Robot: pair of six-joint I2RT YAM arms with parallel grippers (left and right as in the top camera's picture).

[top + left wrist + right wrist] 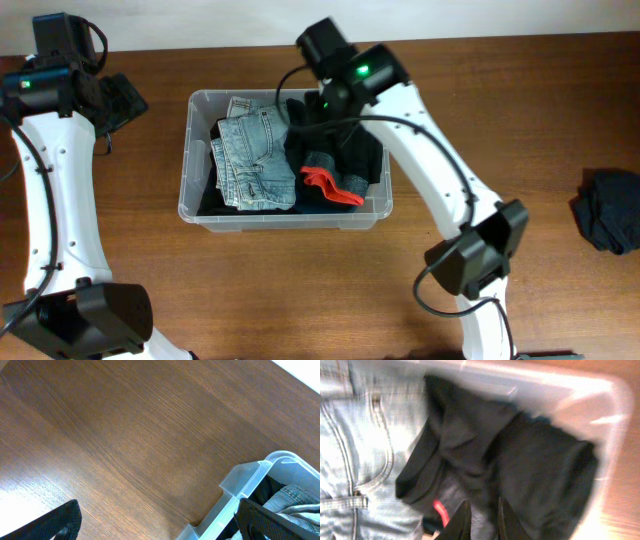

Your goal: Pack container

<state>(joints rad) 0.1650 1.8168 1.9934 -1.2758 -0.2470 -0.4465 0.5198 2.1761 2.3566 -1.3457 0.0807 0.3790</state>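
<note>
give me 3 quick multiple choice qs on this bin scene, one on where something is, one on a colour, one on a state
1. Where do the jeans lie?
A in the container
B beside it
C under it

2. What colour is the trim on the dark garment beside the jeans?
A green
B red
C yellow

3. How is the left gripper?
A shut on the jeans
B shut on the container
C open, holding nothing

Answers:
1 A, the overhead view shows the denim within the clear walls.
2 B, the edge shows red against black.
3 C, its fingers stand wide apart over the table.
</note>
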